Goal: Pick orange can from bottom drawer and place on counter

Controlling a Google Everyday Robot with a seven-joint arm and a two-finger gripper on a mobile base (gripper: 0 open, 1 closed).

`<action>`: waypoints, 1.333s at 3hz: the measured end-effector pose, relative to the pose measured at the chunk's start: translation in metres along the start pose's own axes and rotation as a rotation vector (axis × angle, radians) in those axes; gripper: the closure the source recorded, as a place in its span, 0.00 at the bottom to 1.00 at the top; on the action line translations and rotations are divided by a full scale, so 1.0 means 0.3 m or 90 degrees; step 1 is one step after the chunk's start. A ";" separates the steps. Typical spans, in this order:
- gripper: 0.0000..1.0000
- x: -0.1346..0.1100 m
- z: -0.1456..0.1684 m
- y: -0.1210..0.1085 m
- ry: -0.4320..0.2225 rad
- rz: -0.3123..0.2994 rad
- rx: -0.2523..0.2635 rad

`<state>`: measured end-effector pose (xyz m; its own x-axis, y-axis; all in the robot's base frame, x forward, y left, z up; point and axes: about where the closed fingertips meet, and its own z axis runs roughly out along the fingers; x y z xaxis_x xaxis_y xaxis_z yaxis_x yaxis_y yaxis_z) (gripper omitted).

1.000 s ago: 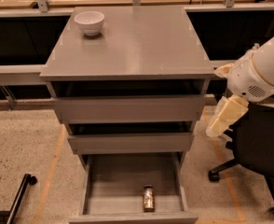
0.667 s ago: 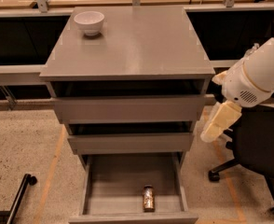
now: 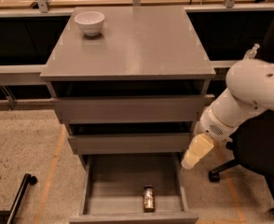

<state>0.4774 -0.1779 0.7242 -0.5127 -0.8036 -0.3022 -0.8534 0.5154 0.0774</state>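
The orange can [image 3: 148, 198] stood upright in the open bottom drawer [image 3: 118, 181], near its front wall and right of centre; I judged the step in hand to be the approach. The jaws hung outside the drawer's right wall, up and right of the can, holding nothing; I could not tell how far open they were. The next move called for carrying them left and down around the can.

The bottom drawer [image 3: 120, 178] is pulled out. The orange can [image 3: 148, 198] stands in it, near the front wall, a bit right of the middle. The gripper [image 3: 190, 160] hangs low, under the front right corner of the counter [image 3: 137, 45], just beside the drawer's right wall and apart from the can. A white bowl [image 3: 89, 22] sits near the counter's back left corner.
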 end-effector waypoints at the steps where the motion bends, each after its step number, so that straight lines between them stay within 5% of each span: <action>1: 0.00 0.003 0.207 0.006 -0.004 0.082 -0.024; 3: 0.00 -0.015 0.284 -0.027 -0.004 0.148 -0.012; 4: 0.00 -0.053 0.448 -0.090 -0.012 0.215 -0.016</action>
<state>0.5212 -0.1389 0.5992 -0.7652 -0.5829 -0.2735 -0.6380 0.7436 0.2000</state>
